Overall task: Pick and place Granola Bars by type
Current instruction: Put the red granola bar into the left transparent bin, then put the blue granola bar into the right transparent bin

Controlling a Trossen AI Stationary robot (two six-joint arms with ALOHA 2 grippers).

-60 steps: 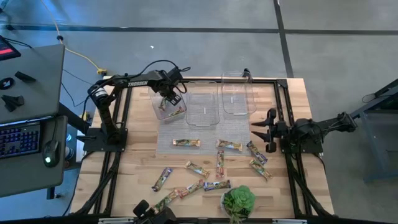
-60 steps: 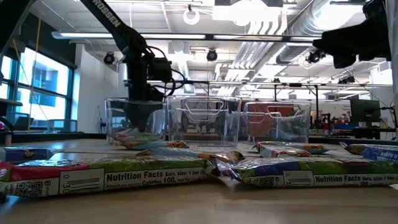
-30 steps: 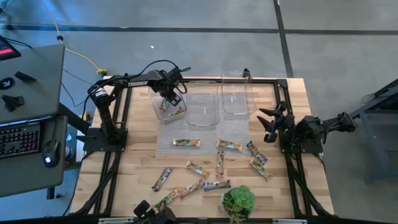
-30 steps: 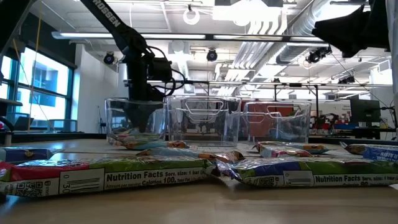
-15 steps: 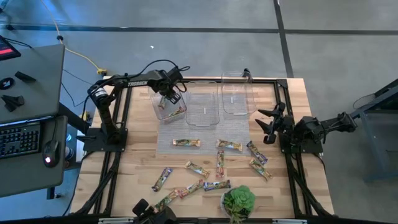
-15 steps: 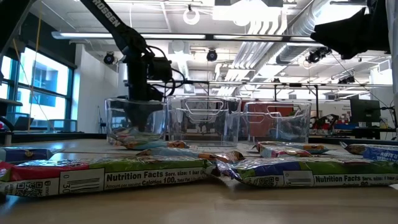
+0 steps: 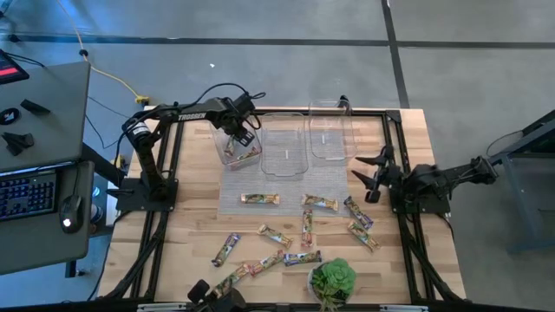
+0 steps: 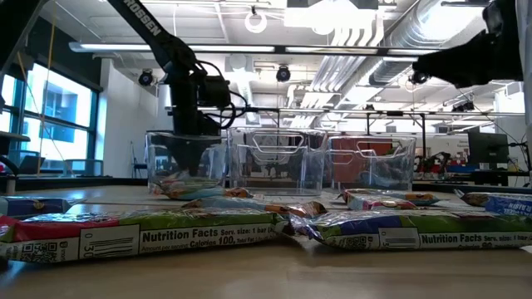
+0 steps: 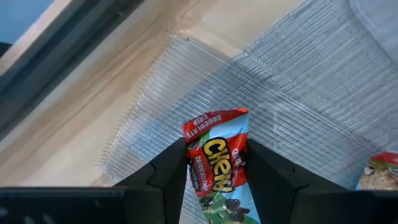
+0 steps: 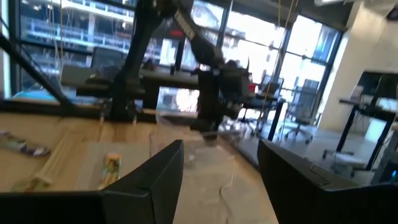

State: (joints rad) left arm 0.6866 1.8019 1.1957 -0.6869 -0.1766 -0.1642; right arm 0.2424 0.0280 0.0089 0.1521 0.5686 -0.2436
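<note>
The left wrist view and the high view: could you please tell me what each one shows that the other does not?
Only the left wrist view shows the wrapper's print: the left tool is shut on a red Chewy chocolate chip bar above the ribbed floor of a clear bin.

Only the high view shows the whole table: three clear bins, loose granola bars on the wood, a potted plant, and the right tool open near the table's right edge.

Both show the left tool inside the leftmost bin.

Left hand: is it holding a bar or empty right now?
Holding. The left hand is shut on a red-wrapped chocolate chip granola bar, which sits pinched between its two dark fingers, inside the leftmost clear bin.
</note>
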